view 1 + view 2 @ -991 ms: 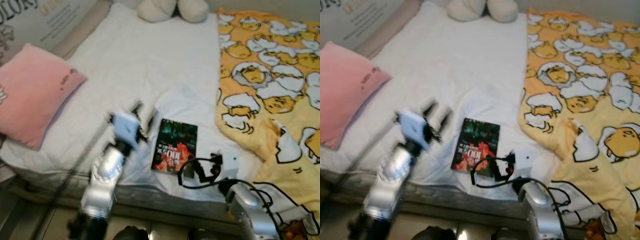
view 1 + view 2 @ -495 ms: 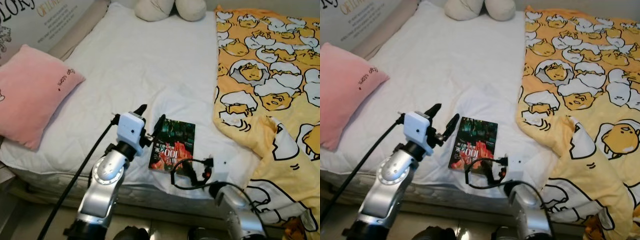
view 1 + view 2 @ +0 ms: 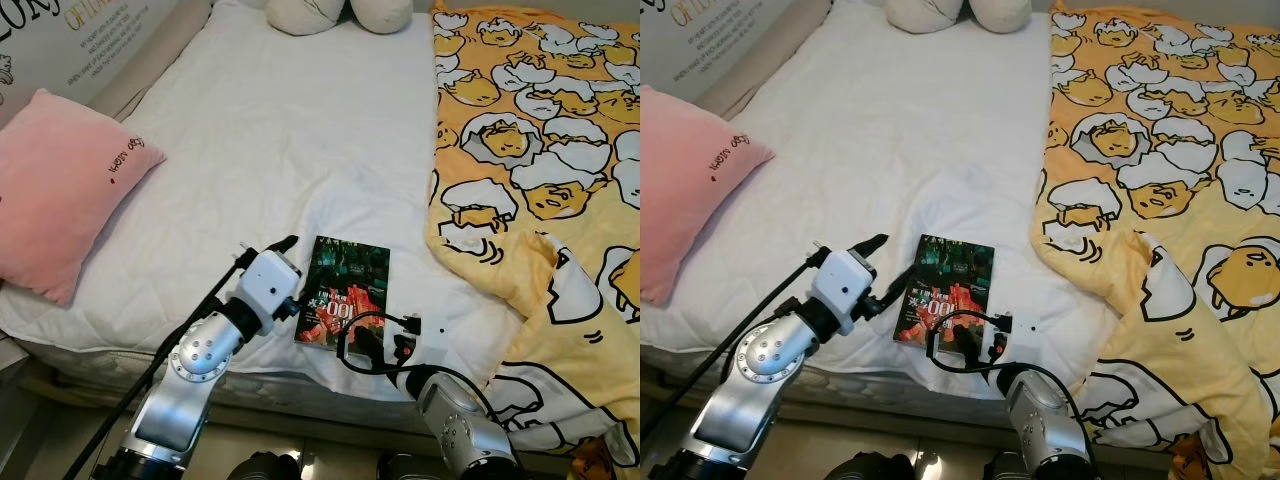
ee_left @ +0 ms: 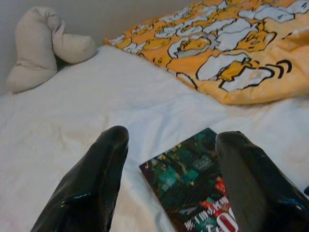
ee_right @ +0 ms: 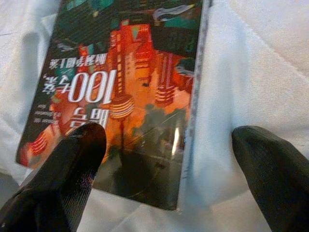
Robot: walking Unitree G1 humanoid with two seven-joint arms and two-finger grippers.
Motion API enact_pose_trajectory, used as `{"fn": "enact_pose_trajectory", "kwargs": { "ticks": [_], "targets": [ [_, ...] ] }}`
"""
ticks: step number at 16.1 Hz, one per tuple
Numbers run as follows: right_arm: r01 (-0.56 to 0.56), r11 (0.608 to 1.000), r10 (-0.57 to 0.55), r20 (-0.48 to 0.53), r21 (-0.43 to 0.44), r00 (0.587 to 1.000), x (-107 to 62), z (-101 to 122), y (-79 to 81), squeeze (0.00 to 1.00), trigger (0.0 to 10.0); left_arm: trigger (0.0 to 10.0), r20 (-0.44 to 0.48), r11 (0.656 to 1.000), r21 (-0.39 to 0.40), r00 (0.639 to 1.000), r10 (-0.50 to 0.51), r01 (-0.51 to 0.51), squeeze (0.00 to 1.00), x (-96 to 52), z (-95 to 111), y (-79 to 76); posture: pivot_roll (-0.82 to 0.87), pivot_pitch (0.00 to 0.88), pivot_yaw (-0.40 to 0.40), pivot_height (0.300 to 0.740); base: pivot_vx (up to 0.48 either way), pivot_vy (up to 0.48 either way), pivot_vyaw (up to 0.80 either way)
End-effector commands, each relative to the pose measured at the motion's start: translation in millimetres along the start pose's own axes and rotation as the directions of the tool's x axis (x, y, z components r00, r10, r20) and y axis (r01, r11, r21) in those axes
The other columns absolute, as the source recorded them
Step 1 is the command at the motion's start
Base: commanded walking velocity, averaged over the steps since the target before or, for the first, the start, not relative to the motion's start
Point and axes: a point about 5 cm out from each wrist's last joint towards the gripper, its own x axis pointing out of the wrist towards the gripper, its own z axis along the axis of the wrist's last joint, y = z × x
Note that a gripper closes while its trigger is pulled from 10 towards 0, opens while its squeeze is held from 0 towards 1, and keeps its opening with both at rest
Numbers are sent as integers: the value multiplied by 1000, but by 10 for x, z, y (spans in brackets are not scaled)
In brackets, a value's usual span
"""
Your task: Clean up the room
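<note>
A: Nearest first. Right gripper stands open over the book's near right corner, one finger above the cover, the other above bare sheet. Left gripper is also open, straddling the book's left edge.

B: Where does the book lie?

A: Flat on the sheet near the bed's front edge, just beside the yellow blanket.

B: Risks?

A: Likely the pads skid on a flat, glossy cover, or pinch sheet with it. A push could slide it off the edge.

B: Differences between views?

A: The right wrist view shows cover glare; head views add the pink pillow and cream cushions beyond.
</note>
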Motion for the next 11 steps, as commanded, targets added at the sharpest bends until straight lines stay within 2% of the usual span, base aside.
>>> {"fn": "enact_pose_trajectory", "kwargs": {
  "ticks": [1,3,4,6,10,11],
  "targets": [
    [-38,999,38,-44,15,998,0,-119,72,0,10000,10000,-4,1000,15,1000,13,-12,0,-29,25,44,-56,103,63,740,0,0,0],
    [-60,997,58,-32,-46,998,-14,-114,124,0,10000,10000,-9,1000,20,1000,16,-16,0,-34,29,40,-53,103,59,740,0,0,0],
    [-51,982,52,3,-179,999,-61,-81,136,0,10000,10000,-5,1000,12,1000,20,-20,0,-37,36,24,-54,103,55,740,0,0,0],
    [-53,949,68,38,-312,997,-117,-75,177,0,10000,10000,-2,1000,-1,1000,16,-16,0,-41,32,-11,-58,104,54,740,0,0,0],
    [-107,940,127,41,-323,991,-132,-110,293,0,10000,10000,-12,1000,-4,1000,-1,1,0,-55,15,-51,-55,105,58,740,0,0,0],
    [-100,948,116,36,-302,993,-130,-128,287,0,10000,10000,-17,1000,-5,1000,-1,1,0,-62,6,-49,-53,106,59,740,0,0,0]
  ]
}}
